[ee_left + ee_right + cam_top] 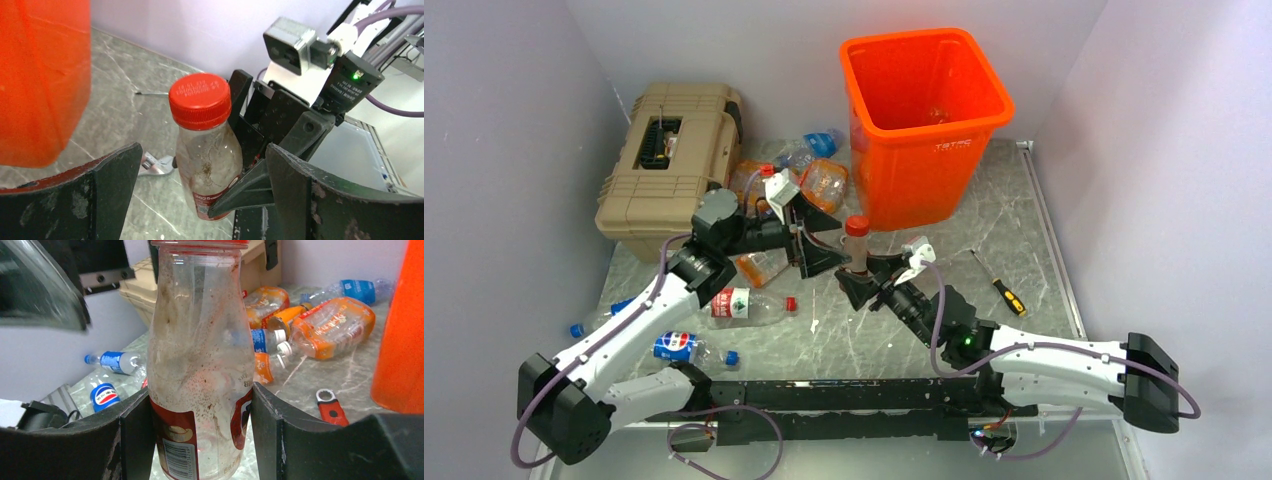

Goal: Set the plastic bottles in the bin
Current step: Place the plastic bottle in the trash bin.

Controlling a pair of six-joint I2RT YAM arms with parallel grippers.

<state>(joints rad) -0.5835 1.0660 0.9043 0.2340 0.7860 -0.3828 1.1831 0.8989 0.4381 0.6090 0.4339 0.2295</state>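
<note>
**A:** Which step of the task is in hand?

**B:** The handover step, I think. The right end effector (860, 275) is closed on a clear plastic bottle with a red cap (856, 240) and holds it upright, its two fingers pressing on the lower body; this bottle is just in front of the near left corner of the tall bright-orange plastic bin (914, 175); whether its base touches the grey marbled surface (874, 345), I cannot tell.

**A:** And the left end effector (829, 238)?

**B:** It is wide open and holds nothing; it is just beside the same bottle, with one jaw on each side and neither touching it.

**A:** What does the next move call for?

**B:** A closing of the left end effector on the bottle; then a release by the right one; the left arm is very near, so the path needs care.

**A:** How many things do you count?

**B:** One bin; one tan ribbed toolbox (664, 165); one screwdriver with a yellow and black handle (1002, 288); one red-handled wrench (331, 407). Of bottles, one is held and at least nine loose bottles (746, 306) lie on the surface: about six between toolbox and bin, three at the near left. The left arm covers part of the heap, so more are possible; what lies inside the bin, I cannot make out.
</note>
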